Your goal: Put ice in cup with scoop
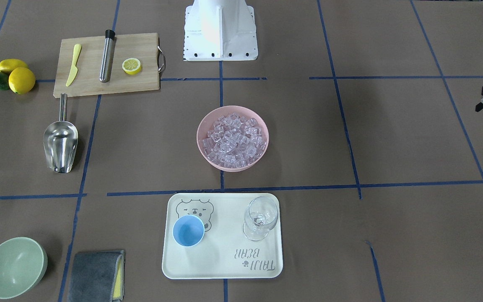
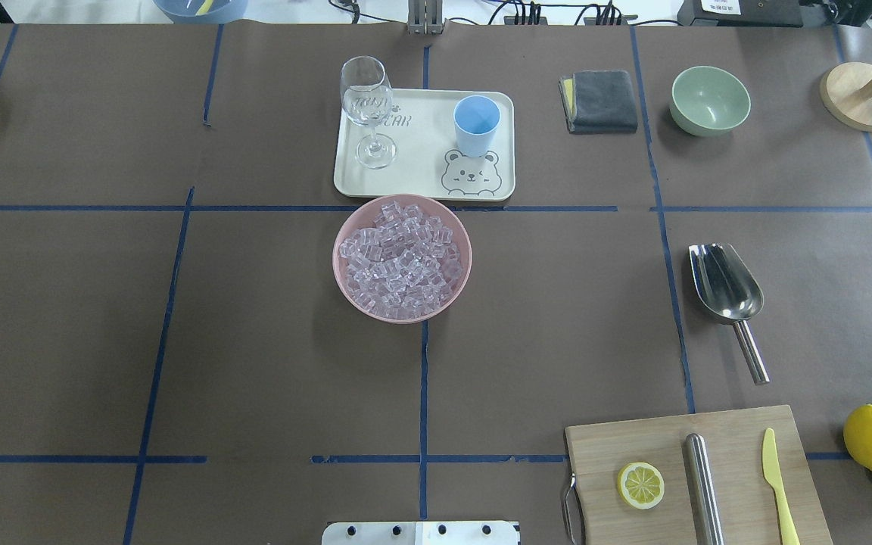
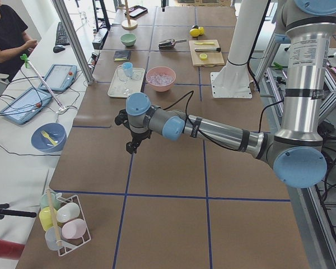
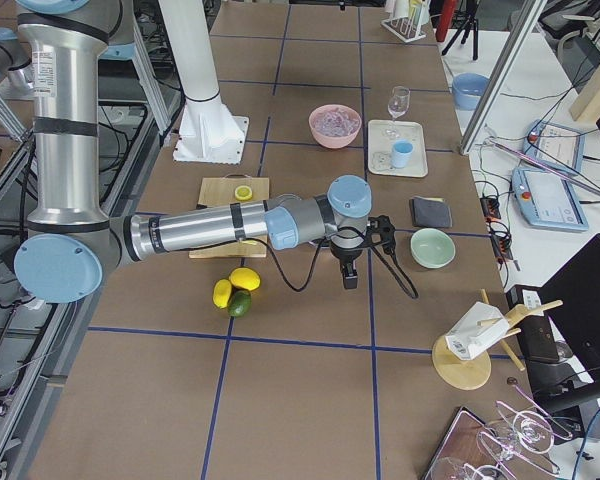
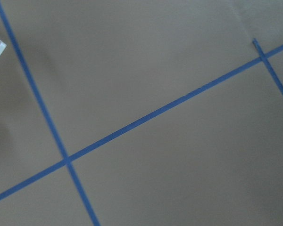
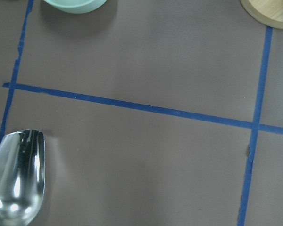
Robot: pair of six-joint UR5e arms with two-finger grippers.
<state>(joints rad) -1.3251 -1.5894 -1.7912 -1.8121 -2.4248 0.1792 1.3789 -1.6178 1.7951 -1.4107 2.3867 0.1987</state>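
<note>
Nothing is done yet. The ice (image 2: 403, 257) all sits in the pink bowl (image 2: 402, 316), the cup (image 2: 476, 125) stands empty on the tray (image 2: 421, 163), and the scoop (image 2: 725, 286) lies untouched on the tabletop (image 2: 254, 363). The right gripper (image 4: 348, 272) hovers near the scoop, which lies off to one side of its jaws, not between them. The left gripper (image 3: 133, 143) hangs well apart. Both pairs of jaws are apart.

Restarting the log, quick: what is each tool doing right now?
Left tool: open.
Right tool: open too.
</note>
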